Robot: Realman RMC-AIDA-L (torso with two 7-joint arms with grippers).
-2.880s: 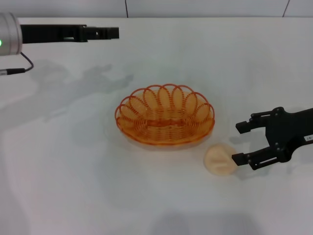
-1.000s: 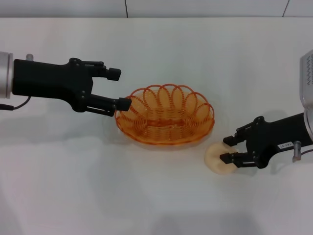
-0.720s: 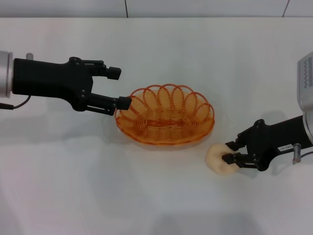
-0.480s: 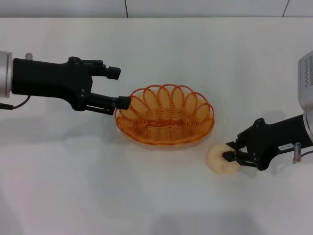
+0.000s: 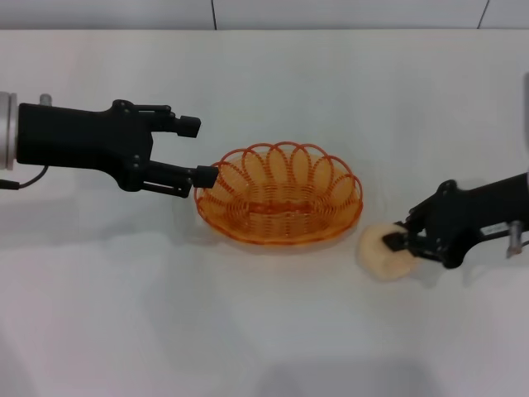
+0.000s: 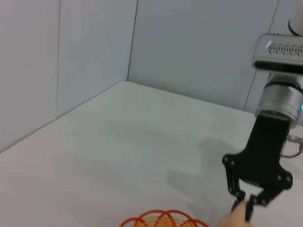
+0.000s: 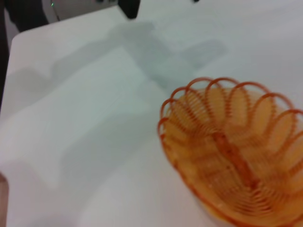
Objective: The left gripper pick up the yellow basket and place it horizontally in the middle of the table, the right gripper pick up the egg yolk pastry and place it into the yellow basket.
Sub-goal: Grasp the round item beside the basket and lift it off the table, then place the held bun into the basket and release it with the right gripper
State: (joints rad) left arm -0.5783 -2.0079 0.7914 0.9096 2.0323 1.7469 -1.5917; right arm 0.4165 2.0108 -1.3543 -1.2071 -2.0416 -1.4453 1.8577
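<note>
The yellow basket (image 5: 274, 232) sits lengthwise across the middle of the table (image 5: 149, 314); it holds nothing. My left gripper (image 5: 199, 150) is open just left of the basket's rim, its lower finger almost at the wire loops. The egg yolk pastry (image 5: 376, 252) is to the right of the basket, near its front corner. My right gripper (image 5: 397, 241) is shut on the pastry's right side. The left wrist view shows the right gripper (image 6: 245, 208) pinching the pastry (image 6: 235, 221) beyond the basket's rim (image 6: 163, 219). In the right wrist view the basket (image 7: 236, 156) fills the lower right.
Plain white table surface lies all around the basket. A grey wall with panel seams (image 5: 213, 12) runs along the table's far edge. The right arm's silver upper segment (image 6: 279, 71) rises above its gripper.
The right gripper closed on the pastry and carried it a little up and to the right. The left gripper stayed open and moved in beside the basket.
</note>
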